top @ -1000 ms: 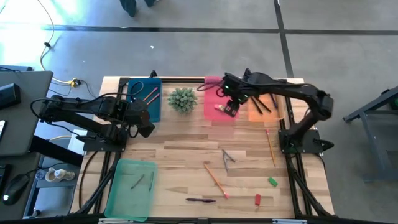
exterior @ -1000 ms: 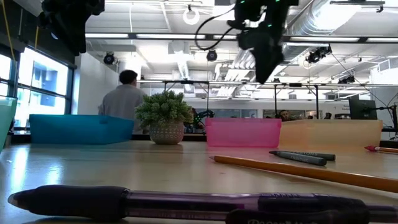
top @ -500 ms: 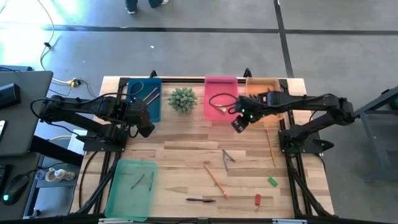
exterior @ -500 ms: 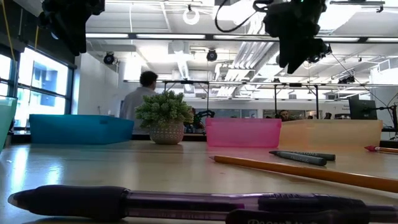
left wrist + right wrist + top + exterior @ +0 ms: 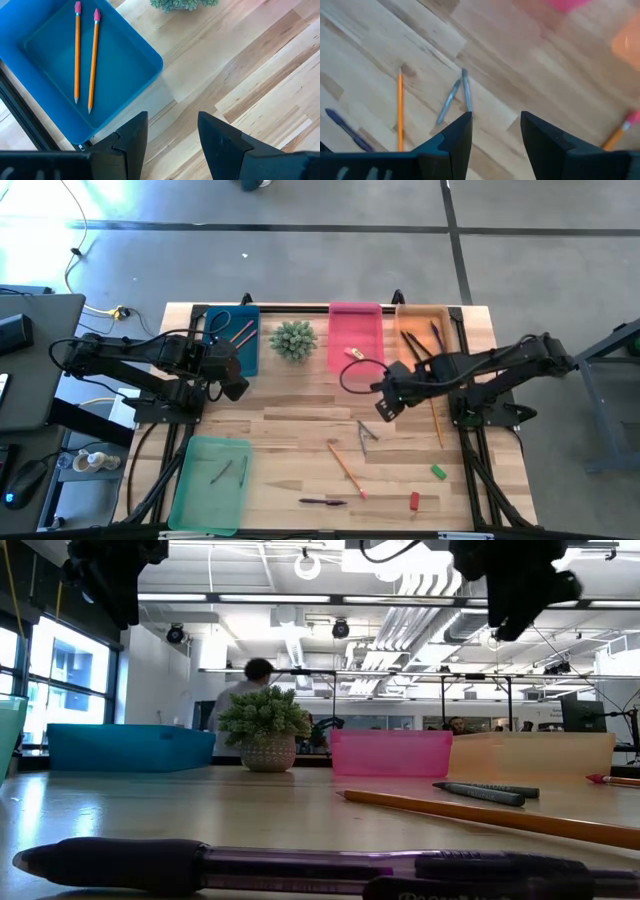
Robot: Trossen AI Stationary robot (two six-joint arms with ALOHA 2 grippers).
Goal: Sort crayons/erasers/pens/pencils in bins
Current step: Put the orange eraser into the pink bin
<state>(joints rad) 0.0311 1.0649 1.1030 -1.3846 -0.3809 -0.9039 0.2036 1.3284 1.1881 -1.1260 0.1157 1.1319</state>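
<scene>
My right gripper (image 5: 385,402) (image 5: 495,131) hangs open and empty above the bare table in front of the pink bin (image 5: 356,338); in its wrist view two grey crayons (image 5: 456,97), an orange pencil (image 5: 400,110) and a dark pen (image 5: 347,131) lie flat ahead of the fingers. My left gripper (image 5: 232,380) (image 5: 172,132) waits open beside the blue bin (image 5: 85,65), which holds two pencils (image 5: 85,55). The pink bin holds an eraser (image 5: 352,352), the orange bin (image 5: 424,335) holds pens (image 5: 415,345), and the green bin (image 5: 211,483) holds crayons (image 5: 222,471).
A potted spiky plant (image 5: 293,340) stands between the blue and pink bins. Another pencil (image 5: 435,418), a green eraser (image 5: 438,472) and a red eraser (image 5: 415,500) lie near the table's right edge, a pen (image 5: 323,502) at the near edge. A person (image 5: 245,690) walks far behind the table.
My right gripper has moved from above the pink bin toward the table's near edge, out over the bare wood near the grey crayons, while its arm has swung down toward the table's right side. The person in the background has walked to the right.
</scene>
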